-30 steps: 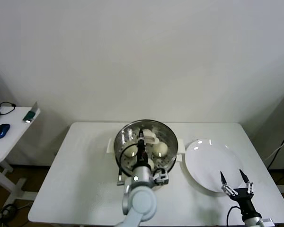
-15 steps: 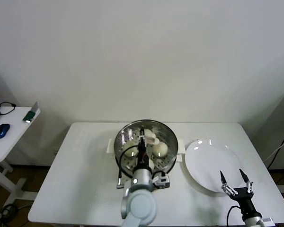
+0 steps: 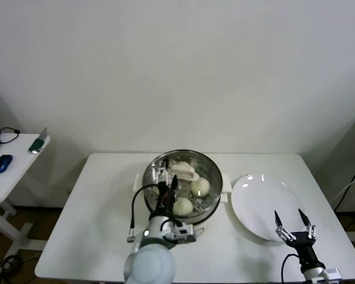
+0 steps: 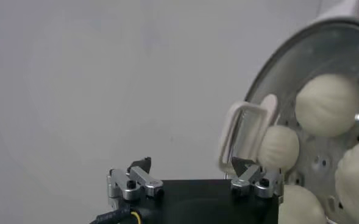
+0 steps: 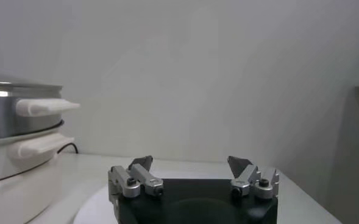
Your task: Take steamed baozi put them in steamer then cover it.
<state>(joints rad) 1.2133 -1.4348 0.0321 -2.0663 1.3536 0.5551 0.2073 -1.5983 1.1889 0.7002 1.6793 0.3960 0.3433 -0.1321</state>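
- Loading stage: judged complete or nearly so. The steamer (image 3: 183, 180) stands at the middle of the desk (image 3: 100, 219) with steamed baozi (image 3: 182, 206) inside; the head view shows three clearly, and the left wrist view shows four rounded pale shapes on the perforated floor.
- A whitish loop handle (image 4: 247, 134) with a clear disc lies flat on top of the steamer, above the buns; this appears to be the lid, seated on the rim. Covering judged done.
- The plate (image 3: 263, 206), right of the steamer, is bare; no bun on it.
- Left end effector (image 4: 196, 177): fingers spread, holding nothing, at the steamer's near-left edge.
- Right end effector (image 3: 294, 223): fingers spread, empty, parked over the plate's near edge.
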